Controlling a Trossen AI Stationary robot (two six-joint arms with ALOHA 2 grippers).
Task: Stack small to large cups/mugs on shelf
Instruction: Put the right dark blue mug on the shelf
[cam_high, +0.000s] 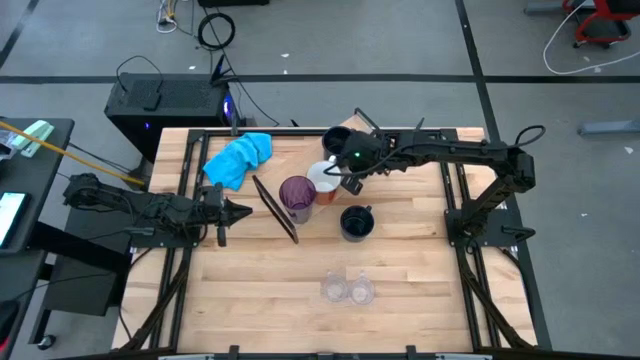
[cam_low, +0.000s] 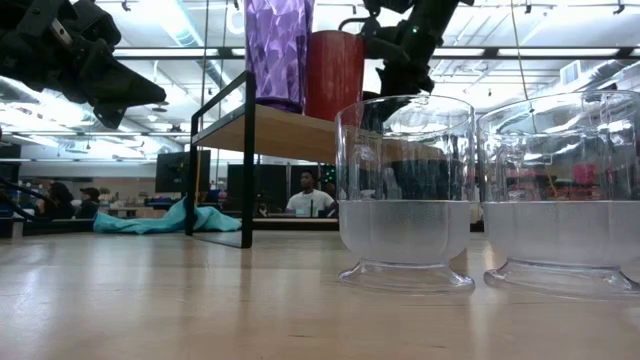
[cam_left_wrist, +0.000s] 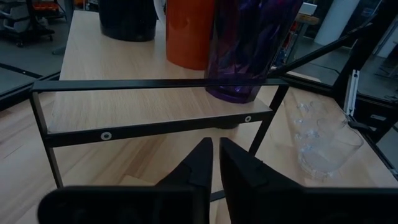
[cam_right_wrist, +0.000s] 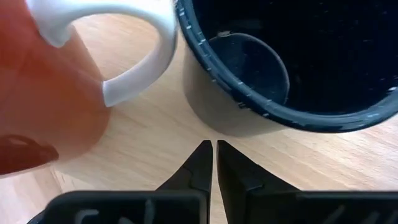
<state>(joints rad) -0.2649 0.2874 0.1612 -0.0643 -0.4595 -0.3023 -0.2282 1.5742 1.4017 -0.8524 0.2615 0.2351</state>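
On the desk (cam_high: 400, 290) stands the shelf (cam_high: 395, 200), a light wooden board on a thin black wire frame, occupying the far middle of the workspace. Along it, from the robot's left to right, sit the purple tumbler (cam_high: 297, 196), the white-handled mug with an orange-red wall (cam_high: 322, 178), and a dark navy mug (cam_high: 338, 140) at the far edge. A second navy mug (cam_high: 356, 222) rests nearer the front, just right of the tumbler; whether it sits on the board or beside it cannot be told. Two small clear glasses (cam_high: 347, 289) stand side by side, touching or nearly so, on the bare desk well in front of the shelf. A blue cloth (cam_high: 238, 157) lies at the far left.

The right gripper (cam_high: 350, 170) hovers over the far mugs, its fingers closed together and empty; the navy mug lies directly ahead of its tips, opening upward, the white handle beside it. The left gripper (cam_high: 235, 211), likewise closed and empty, waits at the shelf's left end, pointing toward the tumbler. Judged by position, the right arm is nearer the mugs.
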